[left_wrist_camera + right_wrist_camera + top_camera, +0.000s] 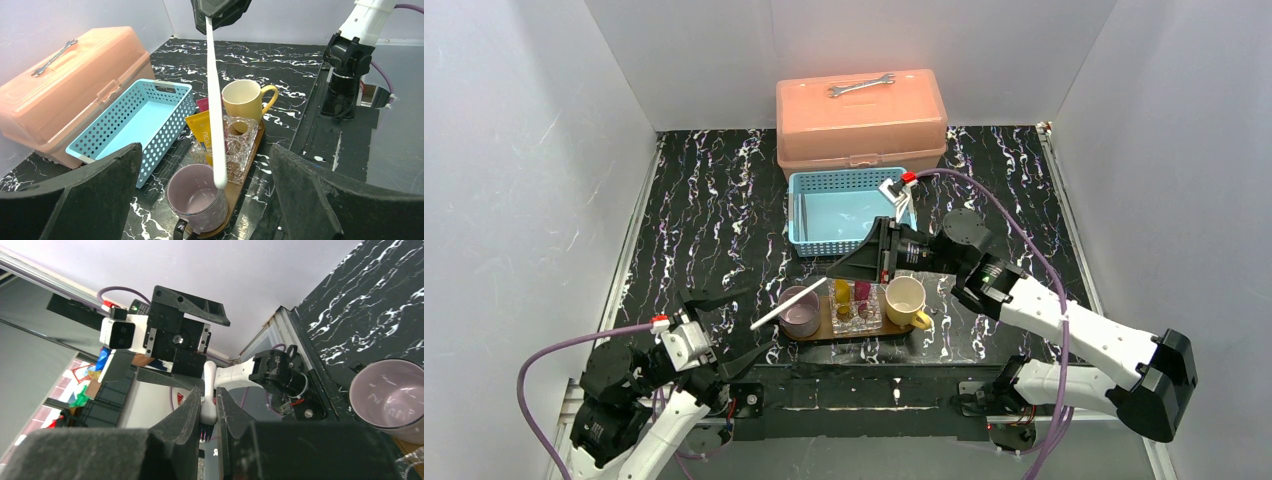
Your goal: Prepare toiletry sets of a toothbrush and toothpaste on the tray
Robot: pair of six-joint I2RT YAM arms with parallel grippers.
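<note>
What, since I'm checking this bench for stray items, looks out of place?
A steel wrench lies loose on the lid of the pink box at the back: a tool in a toiletry setup. Nothing looks spilled or damaged.

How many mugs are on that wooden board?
2. A lilac mug stands at the left end of the board, seen from above. A yellow mug stands at the right end, with a glass holder between them. None seems hidden.
</note>
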